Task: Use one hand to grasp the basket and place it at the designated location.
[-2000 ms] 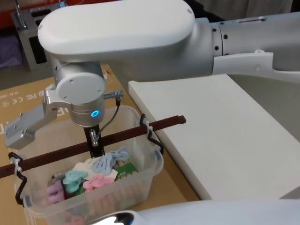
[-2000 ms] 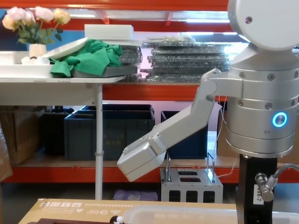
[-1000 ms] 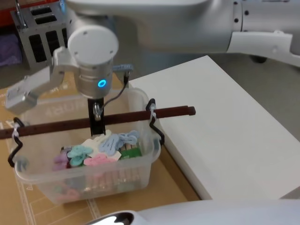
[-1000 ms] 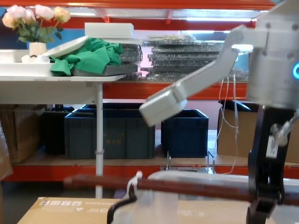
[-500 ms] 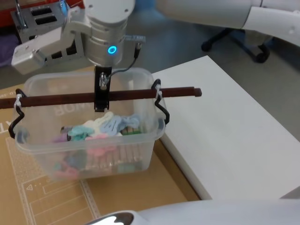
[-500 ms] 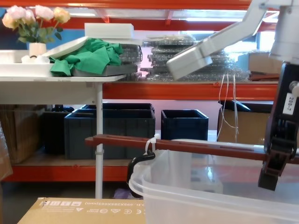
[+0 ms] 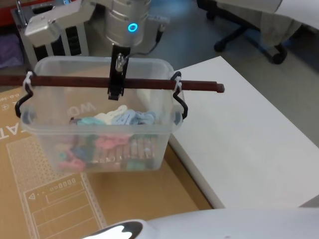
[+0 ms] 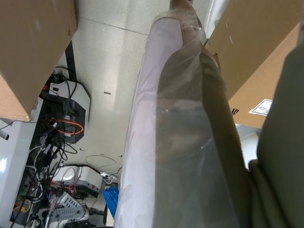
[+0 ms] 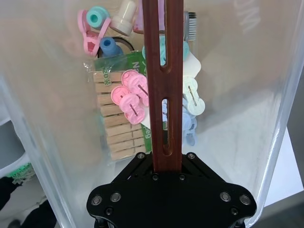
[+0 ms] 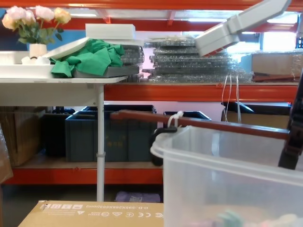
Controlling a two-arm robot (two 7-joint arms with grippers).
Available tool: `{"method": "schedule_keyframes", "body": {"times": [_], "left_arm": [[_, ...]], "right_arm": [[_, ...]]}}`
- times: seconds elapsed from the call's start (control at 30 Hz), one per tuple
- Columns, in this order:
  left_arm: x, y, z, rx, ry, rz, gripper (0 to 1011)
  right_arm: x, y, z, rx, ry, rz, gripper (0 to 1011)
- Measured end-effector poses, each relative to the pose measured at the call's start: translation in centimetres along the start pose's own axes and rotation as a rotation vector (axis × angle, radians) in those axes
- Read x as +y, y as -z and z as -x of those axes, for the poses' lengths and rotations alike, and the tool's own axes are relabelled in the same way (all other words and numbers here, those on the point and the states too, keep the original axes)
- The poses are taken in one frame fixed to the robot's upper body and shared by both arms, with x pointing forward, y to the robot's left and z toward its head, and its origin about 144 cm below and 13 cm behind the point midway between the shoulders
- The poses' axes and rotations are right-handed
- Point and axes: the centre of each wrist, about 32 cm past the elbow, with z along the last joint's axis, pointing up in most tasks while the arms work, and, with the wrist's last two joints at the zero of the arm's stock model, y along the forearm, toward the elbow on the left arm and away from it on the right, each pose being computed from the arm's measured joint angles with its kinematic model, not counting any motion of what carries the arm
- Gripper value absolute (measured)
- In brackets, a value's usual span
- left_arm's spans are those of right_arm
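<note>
Basket (image 7: pixel 47 132), a translucent tub of pastel pegs (image 7: pixel 119 118), hangs by its brown bar (image 7: pixel 199 86) clamped in the right end effector (image 7: pixel 116 92).

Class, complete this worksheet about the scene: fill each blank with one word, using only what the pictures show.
1. The bar clamped by the right gripper is coloured ____.
2. The basket hangs from that bar above a flat sheet of ____.
3. On the robot's right of the basket lies a flat platform coloured ____.

Missing words: brown; cardboard; white.
</note>
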Motion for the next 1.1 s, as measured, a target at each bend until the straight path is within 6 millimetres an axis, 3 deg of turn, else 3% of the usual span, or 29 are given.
{"method": "schedule_keyframes", "body": {"times": [0.73, 0.93, 1.1], "left_arm": [[0.0, 0.0, 0.0, 0.001, 0.0, 0.0, 0], [0.0, 0.0, 0.0, 0.0, 0.0, 0.0, 0], [0.0, 0.0, 0.0, 0.001, 0.0, -0.001, 0]], "right_arm": [[-3.1, 3.5, 4.3, 0.193, 0.034, 0.028, 0], [-4.2, 4.9, 6.0, 0.276, 0.048, 0.041, 0], [-5.4, 7.5, 8.9, 0.421, 0.059, 0.07, 0]]}}
